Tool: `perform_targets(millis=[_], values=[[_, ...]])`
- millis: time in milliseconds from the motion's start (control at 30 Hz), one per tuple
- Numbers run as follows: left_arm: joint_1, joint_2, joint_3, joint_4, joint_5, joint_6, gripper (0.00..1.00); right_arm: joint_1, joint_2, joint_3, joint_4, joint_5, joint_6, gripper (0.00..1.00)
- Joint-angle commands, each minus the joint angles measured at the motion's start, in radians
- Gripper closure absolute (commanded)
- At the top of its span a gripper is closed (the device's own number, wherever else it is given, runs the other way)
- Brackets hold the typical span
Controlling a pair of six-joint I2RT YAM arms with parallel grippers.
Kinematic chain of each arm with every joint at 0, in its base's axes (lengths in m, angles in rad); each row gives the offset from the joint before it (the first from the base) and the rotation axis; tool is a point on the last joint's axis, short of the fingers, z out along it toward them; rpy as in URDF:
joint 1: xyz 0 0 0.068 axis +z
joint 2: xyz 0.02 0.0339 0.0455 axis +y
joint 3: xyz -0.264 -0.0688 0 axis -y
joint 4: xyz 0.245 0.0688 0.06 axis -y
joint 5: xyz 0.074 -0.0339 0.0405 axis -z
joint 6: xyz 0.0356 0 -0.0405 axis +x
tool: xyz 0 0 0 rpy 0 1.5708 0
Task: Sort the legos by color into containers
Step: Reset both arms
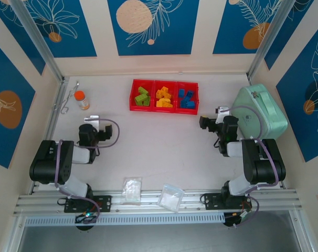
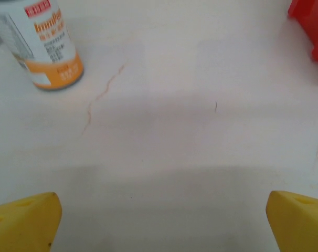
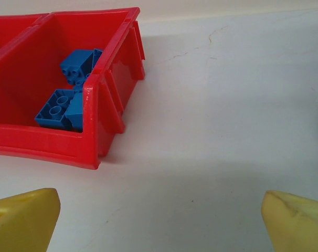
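Observation:
A red tray of three joined containers [image 1: 163, 108] stands at the back middle of the table. Lime green legos [image 1: 142, 96] lie in its left compartment, yellow-orange legos [image 1: 164, 97] in the middle one, blue legos [image 1: 188, 98] in the right one. In the right wrist view the blue legos [image 3: 70, 100] rest inside the red container [image 3: 54, 144]. My left gripper [image 1: 95, 118] hovers open over bare table at the left, its yellow fingertips [image 2: 25, 223] far apart. To the right of the tray my right gripper [image 1: 204, 123] is open too, with yellow fingertips [image 3: 22, 220] spread and nothing between them.
A small white bottle with an orange cap [image 1: 81, 100] stands at the back left, next to a thin metal hook [image 1: 70, 97]. A mint-green case [image 1: 260, 111] lies at the right. Two small clear plastic bags [image 1: 131, 190] [image 1: 171, 197] lie by the near rail.

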Motion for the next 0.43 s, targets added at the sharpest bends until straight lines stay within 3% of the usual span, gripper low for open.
perform_targets(millis=[0,400], values=[[-0.017,-0.001,0.016,0.098,-0.059,0.029,0.01,-0.003,-0.002,0.011,-0.002,-0.013,0.004,0.01],[-0.018,-0.003,0.012,0.098,-0.082,0.021,0.01,-0.005,0.000,0.014,-0.007,-0.022,0.002,0.01]])
